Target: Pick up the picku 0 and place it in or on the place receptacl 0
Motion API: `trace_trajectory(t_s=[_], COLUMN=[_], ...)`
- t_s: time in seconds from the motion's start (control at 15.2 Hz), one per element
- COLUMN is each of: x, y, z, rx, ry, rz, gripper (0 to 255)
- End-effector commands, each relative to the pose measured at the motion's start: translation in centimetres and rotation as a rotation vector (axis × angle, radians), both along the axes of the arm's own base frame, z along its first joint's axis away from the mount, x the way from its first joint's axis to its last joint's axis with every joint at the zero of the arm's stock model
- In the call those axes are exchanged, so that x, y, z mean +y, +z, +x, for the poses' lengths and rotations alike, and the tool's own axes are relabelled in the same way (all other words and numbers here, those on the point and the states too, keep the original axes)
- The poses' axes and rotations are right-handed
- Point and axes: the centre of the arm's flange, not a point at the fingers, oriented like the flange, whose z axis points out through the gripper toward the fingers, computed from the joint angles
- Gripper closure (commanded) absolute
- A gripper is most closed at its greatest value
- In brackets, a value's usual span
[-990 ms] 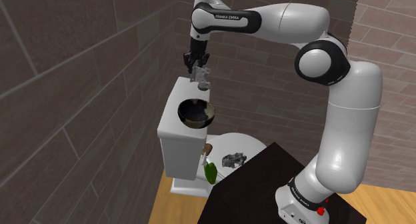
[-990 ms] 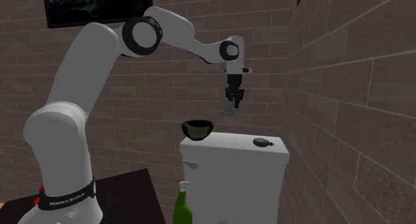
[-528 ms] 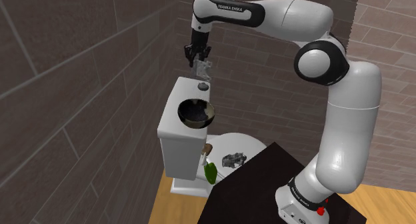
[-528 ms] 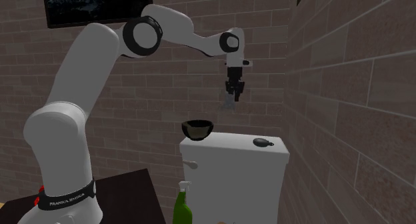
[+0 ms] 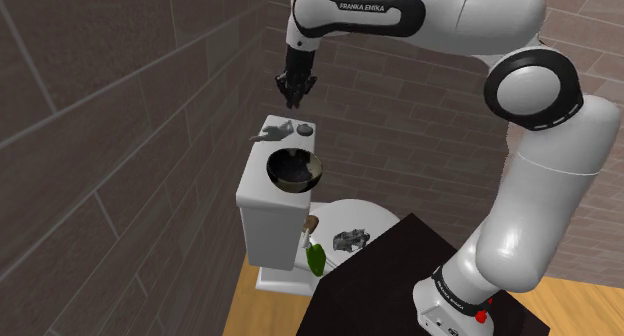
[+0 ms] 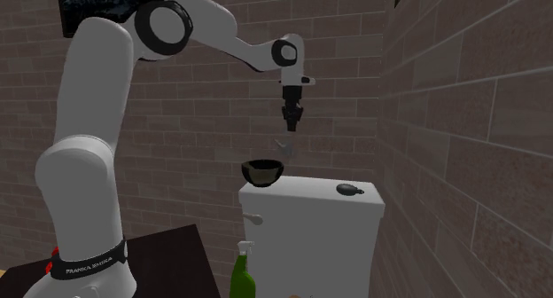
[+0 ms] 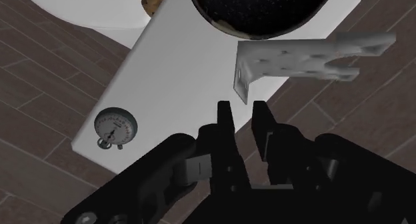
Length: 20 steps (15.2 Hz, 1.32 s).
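Observation:
A pale grey bracket-shaped piece (image 5: 272, 134) (image 6: 284, 146) (image 7: 300, 59) hangs loose in the air just below my gripper (image 5: 293, 102) (image 6: 290, 126) (image 7: 243, 109), touching neither finger. The black fingers stand slightly apart with nothing between them. A dark, shiny bowl (image 5: 293, 170) (image 6: 262, 171) (image 7: 260, 9) sits on the lid of the white toilet tank (image 5: 262, 204) (image 6: 310, 212) (image 7: 173, 69). In the wrist view the piece lies just outside the bowl's rim, near the tank's edge.
A small round stopwatch (image 5: 305, 128) (image 6: 348, 190) (image 7: 113, 127) lies on the tank lid beyond the bowl. A green spray bottle (image 5: 313, 256) (image 6: 240, 274) and a grey object (image 5: 349, 239) are lower down by the toilet. Brick walls close in behind and beside the tank.
The gripper has risen and swung toward the bowl, then let go of the grey piece, which now drops free below the fingers.

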Motion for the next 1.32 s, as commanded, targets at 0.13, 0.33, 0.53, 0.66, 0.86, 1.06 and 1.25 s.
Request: trace_trajectory(t_s=[0.13,0.33,0.53,0.66,0.86,1.06,1.25], x=[-1.1,-3.8,-4.3,-4.0,-3.5,-3.3,-3.3], y=[-1.3,-6.4,-8.9,-9.8,-11.2,-11.9,-11.9], z=[-1.8,-6.3,-7.3,-6.9,-6.2,-5.9,-5.9], rx=[-0.082,-0.327,-0.410,-0.410,-0.410,-0.410,-0.410], ry=[-0.003,-0.011,-0.013,-0.013,-0.013,-0.013,-0.013], rz=[0.063,0.250,0.313,0.313,0.313,0.313,0.313], gripper=[0,0,0,0,0,0,0])
